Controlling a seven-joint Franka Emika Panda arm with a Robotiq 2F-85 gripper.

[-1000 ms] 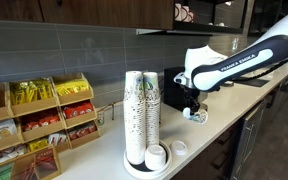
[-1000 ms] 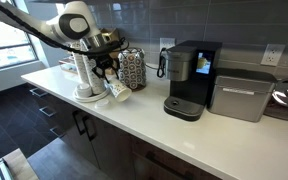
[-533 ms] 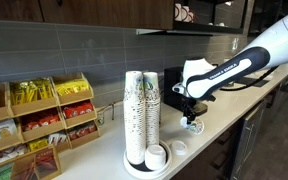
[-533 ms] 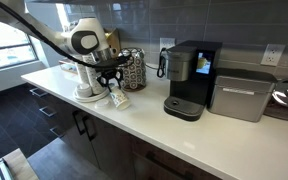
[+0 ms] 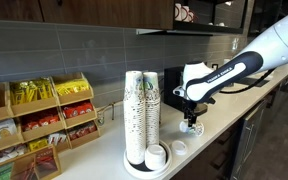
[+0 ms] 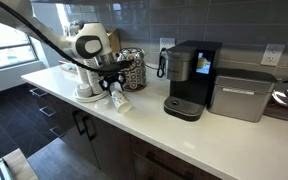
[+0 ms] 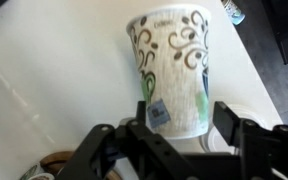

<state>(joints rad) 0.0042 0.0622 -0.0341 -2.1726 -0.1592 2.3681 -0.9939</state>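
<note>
The wrist view shows the gripper (image 7: 170, 128) parted around the lying cup (image 7: 169, 60) — gripping nothing — while an exterior view adds the stack (image 5: 142, 112) nearby.

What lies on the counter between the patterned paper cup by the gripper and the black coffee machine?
Nothing: in an exterior view the white counter is bare between the paper cup and the coffee machine.
</note>
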